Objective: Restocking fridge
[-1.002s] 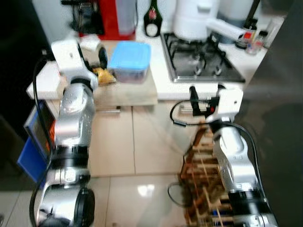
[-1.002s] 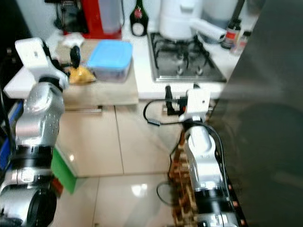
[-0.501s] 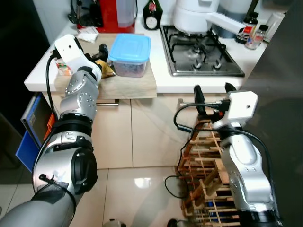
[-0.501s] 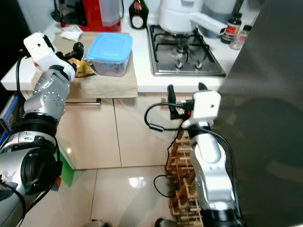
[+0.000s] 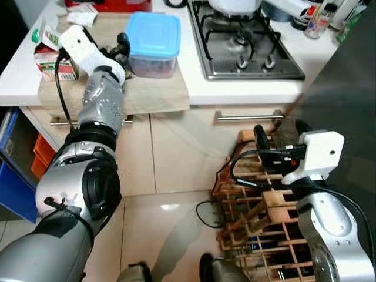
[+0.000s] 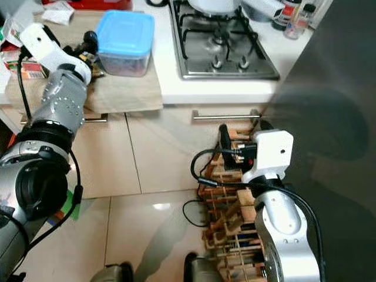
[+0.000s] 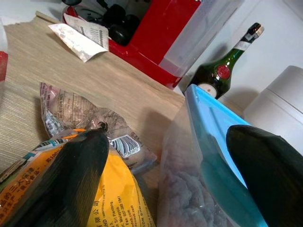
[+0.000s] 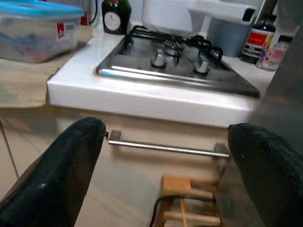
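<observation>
Up on the bench [image 5: 247, 88], the left claw [image 7: 165, 156] hangs with fingers apart, yellow packet [image 7: 106, 198] and blue-lidded tub [image 5: 154, 35] just ahead, while the right claw [image 8: 165, 156], likewise spread, idles lower.

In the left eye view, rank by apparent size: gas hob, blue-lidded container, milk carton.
1. gas hob, clearly largest.
2. blue-lidded container.
3. milk carton, smallest, though the left arm hides part of it.
All sit on the same counter, so nearness hardly skews this.
</observation>
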Tool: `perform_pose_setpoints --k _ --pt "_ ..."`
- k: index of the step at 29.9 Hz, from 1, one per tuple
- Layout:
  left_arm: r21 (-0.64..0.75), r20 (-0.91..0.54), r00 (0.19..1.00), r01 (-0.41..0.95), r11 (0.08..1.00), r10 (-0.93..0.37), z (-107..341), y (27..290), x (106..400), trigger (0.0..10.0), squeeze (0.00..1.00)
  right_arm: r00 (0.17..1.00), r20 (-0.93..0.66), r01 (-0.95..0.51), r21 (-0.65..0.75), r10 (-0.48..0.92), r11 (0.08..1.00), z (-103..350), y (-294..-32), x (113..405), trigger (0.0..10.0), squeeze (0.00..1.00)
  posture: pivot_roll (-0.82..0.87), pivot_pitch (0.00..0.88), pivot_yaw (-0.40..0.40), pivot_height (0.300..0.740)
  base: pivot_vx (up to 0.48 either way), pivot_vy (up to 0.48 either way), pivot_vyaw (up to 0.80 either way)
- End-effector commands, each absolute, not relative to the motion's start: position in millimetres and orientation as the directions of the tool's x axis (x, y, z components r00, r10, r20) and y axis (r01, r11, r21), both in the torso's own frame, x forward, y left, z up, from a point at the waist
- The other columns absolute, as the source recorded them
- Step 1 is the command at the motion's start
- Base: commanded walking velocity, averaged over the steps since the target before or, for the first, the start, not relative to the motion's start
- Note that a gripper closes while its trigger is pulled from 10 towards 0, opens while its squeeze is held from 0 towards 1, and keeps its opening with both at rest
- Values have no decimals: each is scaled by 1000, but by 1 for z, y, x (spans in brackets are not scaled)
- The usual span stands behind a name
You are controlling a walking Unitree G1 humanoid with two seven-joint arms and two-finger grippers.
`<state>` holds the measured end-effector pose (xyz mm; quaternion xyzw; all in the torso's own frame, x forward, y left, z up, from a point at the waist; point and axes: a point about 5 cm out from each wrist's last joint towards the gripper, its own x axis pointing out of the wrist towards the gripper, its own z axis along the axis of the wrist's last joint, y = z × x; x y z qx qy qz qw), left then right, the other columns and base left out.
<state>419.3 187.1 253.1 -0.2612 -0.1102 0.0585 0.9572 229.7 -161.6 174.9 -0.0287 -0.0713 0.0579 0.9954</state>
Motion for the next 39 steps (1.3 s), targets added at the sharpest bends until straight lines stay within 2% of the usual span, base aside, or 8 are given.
perform_pose_setpoints --k 1,6,18,20,24,26,31,39 --pt "-521 168 971 -57 852 168 255 181 421 10000 0 985 140 -93 -62 100 994 179 -165 225 10000 0 -340 200 -36 740 0 0 0" --pt "-490 232 954 -56 870 192 264 185 419 10000 0 990 118 -75 -51 80 996 177 -164 221 10000 0 -335 209 -26 740 0 0 0" --pt "-443 325 939 47 896 112 286 163 420 10000 0 993 100 -62 -44 66 997 174 -163 218 10000 0 -346 205 -4 740 0 0 0" --pt "-355 400 912 58 933 95 297 158 418 10000 0 993 100 -53 -44 57 998 174 -164 217 10000 0 -348 202 1 740 0 0 0" --pt "-306 423 904 80 949 60 300 151 417 10000 0 993 101 -48 -44 53 998 174 -164 217 10000 0 -348 202 2 740 0 0 0" --pt "-297 399 916 88 951 40 295 145 418 10000 0 994 100 -48 -43 52 998 174 -164 217 10000 0 -348 202 2 740 0 0 0" --pt "-411 222 971 9 912 90 265 150 422 10000 0 994 94 -51 -40 54 998 172 -163 217 10000 0 -341 202 4 740 0 0 0" --pt "-443 232 958 -51 895 169 267 161 420 10000 0 995 80 -55 -37 58 998 170 -163 217 10000 0 -341 200 2 740 0 0 0"
